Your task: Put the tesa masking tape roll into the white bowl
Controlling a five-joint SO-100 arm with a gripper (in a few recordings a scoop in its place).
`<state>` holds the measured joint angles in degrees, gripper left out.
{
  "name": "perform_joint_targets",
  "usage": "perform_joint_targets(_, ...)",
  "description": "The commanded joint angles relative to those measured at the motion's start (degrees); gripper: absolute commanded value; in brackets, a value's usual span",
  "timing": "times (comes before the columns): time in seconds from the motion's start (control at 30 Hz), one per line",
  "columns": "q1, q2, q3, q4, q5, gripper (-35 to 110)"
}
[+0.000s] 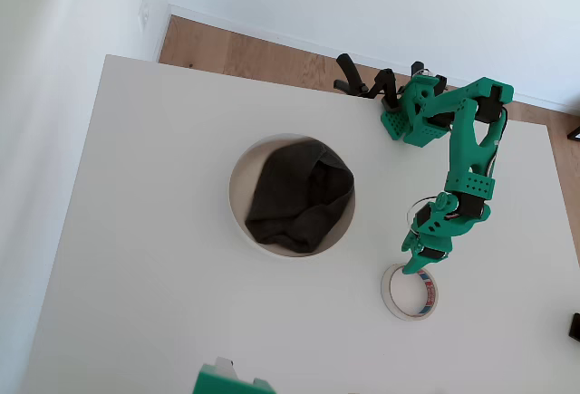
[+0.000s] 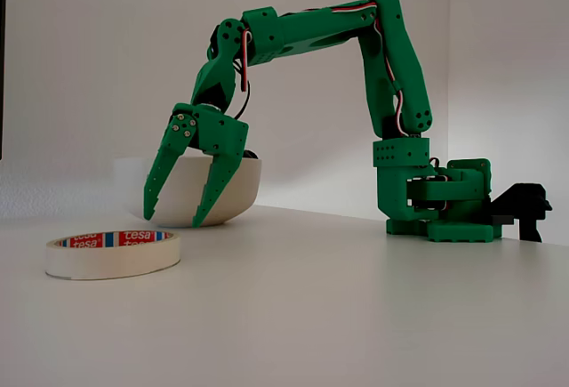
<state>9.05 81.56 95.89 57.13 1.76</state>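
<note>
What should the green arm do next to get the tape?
Probably lower a little toward the tape. The gripper is open and hangs above the table, its fingers pointing down near the tape's edge without touching it. The tape lies flat, outside the bowl.

In the overhead view, the tesa masking tape roll is lying flat on the table, well right of and below the white bowl. My gripper is hanging over the roll's upper edge, jaws spread. A cloth is sitting in the bowl.
</note>
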Motion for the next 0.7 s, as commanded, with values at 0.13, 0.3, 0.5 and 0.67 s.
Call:
perform_joint_targets(0.13,-0.97,0.35,-4.48,2.11,1.32,18)
perform_joint_targets(0.3,-1.49,-0.97,-4.66,2.29,1.41,19)
perform_joint_targets(0.5,-2.64,-2.64,-4.83,2.55,1.85,19)
perform_joint_targets(0.67,-4.83,-5.27,-5.19,3.6,2.02,18)
